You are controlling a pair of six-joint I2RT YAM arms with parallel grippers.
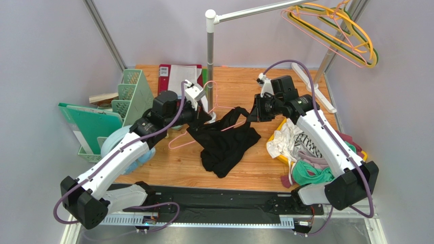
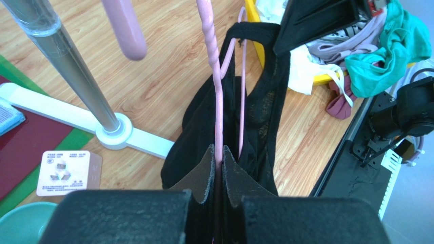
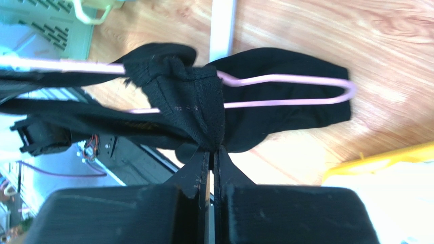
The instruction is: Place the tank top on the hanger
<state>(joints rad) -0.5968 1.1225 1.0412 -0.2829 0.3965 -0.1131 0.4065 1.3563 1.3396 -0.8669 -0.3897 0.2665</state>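
Your left gripper (image 2: 218, 156) has its two fingers pressed together on the thin pink wire hanger (image 2: 217, 101). The wire runs straight away from the pads toward the twisted neck. Your right gripper (image 3: 211, 152) is clamped too, its fingertips pinching a bunched strap of the soft black tank top (image 3: 186, 96). In the right wrist view the pink wire goes out of sight behind that bunch. It comes out on the right, where one rounded shoulder end of the hanger shows against black cloth. You cannot tell whether the strap goes fully round the wire. In the left wrist view black straps hang on both sides of the wire just beyond the fingers. From above, your two grippers face each other over the middle of the light wooden table (image 1: 265, 170), with the tank top between them. Its upper part is lifted and stretched toward the right gripper, and its body lies crumpled on the wood on the near side. The hanger's left corner dips low toward the table. Just beyond stands an upright grey metal pole (image 1: 210, 61). Beside the right arm a yellow tub (image 2: 252, 30) holds mixed clothes, a teal-green garment (image 1: 312, 174) among them. A mint-green file rack (image 1: 131, 94) sits at far left, and thick yellow and green hangers (image 1: 351, 38) hang at far right.
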